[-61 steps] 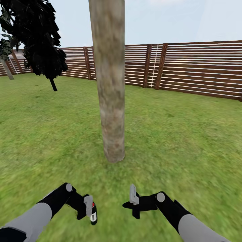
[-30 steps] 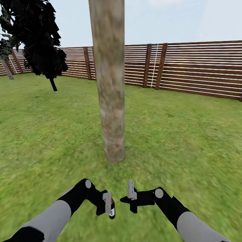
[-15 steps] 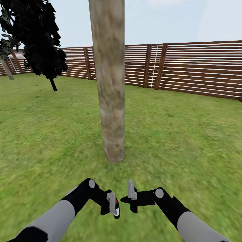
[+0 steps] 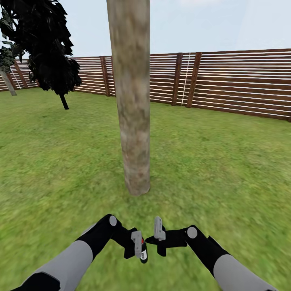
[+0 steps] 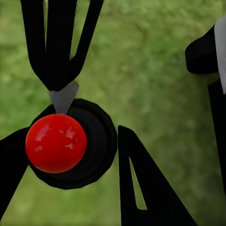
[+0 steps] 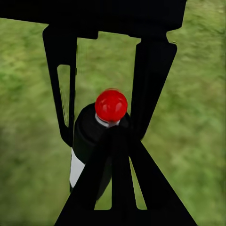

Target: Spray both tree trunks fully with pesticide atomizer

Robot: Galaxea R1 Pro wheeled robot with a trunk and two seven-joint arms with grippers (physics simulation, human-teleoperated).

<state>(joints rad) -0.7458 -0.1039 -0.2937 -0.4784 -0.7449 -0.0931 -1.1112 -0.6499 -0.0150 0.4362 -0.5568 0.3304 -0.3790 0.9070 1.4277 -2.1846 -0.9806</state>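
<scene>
Straight ahead in the head view, a thick, mottled grey-brown tree trunk (image 4: 132,97) rises from the lawn (image 4: 226,161) and runs out of the top of the picture, bare of branches as far as it shows. Behind it a brown slatted wooden fence (image 4: 238,83) crosses the whole background under a pale sky, and off to the left stands a near-black conifer-like tree (image 4: 46,44) well apart from the trunk. Low in the picture both arms reach inward toward each other over the grass. The left gripper (image 4: 136,244) is clamped on the pesticide atomizer (image 4: 143,252), a small black bottle with a red cap and a white patch on its side, held above the grass in front of the trunk's base. In the left wrist view the red cap (image 5: 56,143) sits on the round black top of the bottle between the dark fingers (image 5: 141,188), which press against it on both sides. The right gripper (image 4: 158,234) hovers just beside the atomizer, with a narrow gap between the two grippers; its fingers stand apart and hold nothing. In the right wrist view the atomizer (image 6: 94,141) shows beyond those spread fingers (image 6: 63,89), red cap uppermost, with blurred green grass behind. Whether the right gripper touches the bottle cannot be told.
</scene>
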